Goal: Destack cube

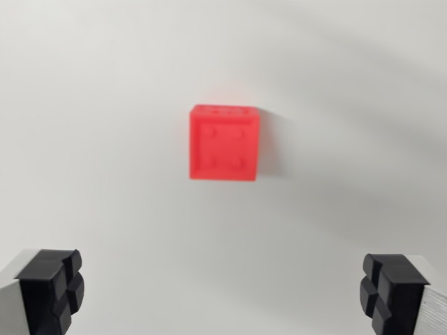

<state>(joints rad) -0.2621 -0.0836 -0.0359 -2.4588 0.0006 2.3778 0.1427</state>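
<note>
cube: a bright red, square-faced plastic cube (224,142) is seen from above, a little above the centre of the wrist view; its edges are slightly blurred.
cube top: a raised rim is seen around a shallow square recess, in which four small round marks are set in a two-by-two pattern; whether these are studs or dimples cannot be told.
cube far edge: a narrow strip of the side wall is shown along the upper edge, with faint embossed marks too blurred to be read.
stacking: only one red body is made out from this angle; whether another cube is hidden beneath it cannot be told.
surface: a plain, matte white tabletop (105,105) is spread across the whole view, smooth and unmarked, with soft grey shadows laid over it and a faint shadow cast to the cube's right.
gripper (223,293): the jaws are spread wide apart at the two lower corners, with nothing held between them, well clear of the cube.
fingertips (52,289): matte black, blocky moulded pads with rounded, notched lobes are fitted on pale grey metal fingers.
containers: the cube's shallow recess is the only hollow seen, and nothing is held in it.
</note>
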